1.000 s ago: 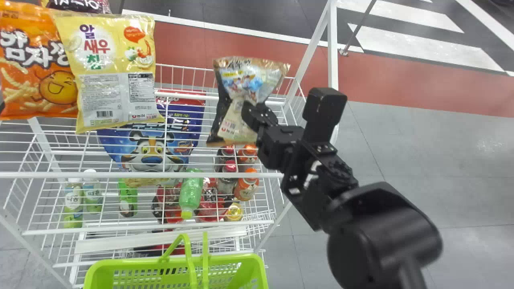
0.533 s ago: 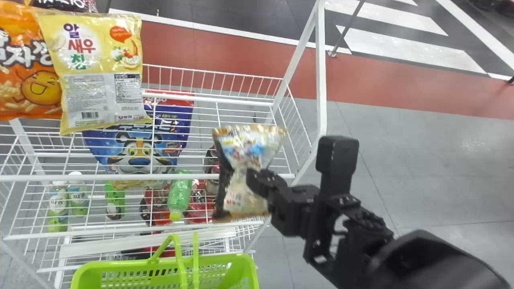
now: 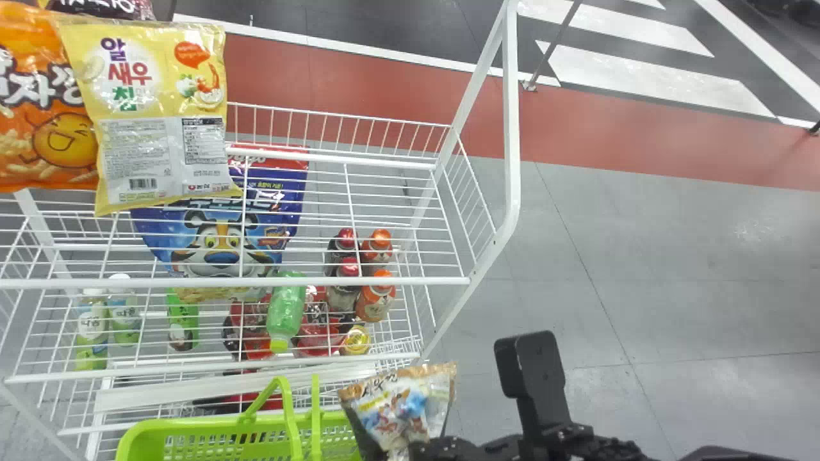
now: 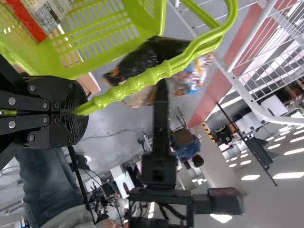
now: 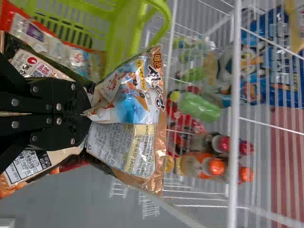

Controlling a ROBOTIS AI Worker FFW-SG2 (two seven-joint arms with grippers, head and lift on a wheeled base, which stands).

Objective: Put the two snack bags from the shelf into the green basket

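One glossy, brown-edged snack bag (image 3: 392, 411) is pinched into creases.

the head view's bottom edge cuts off the green basket (image 3: 131, 440) and the brown-edged snack bag (image 3: 392, 413).

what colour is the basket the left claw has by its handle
Bright green; the basket shows best in the left wrist view.

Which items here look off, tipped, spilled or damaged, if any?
The green bottle on the rack looks tipped over: its cap points toward the basket, while the orange-capped bottles beyond it stand cap up. No spill visible.
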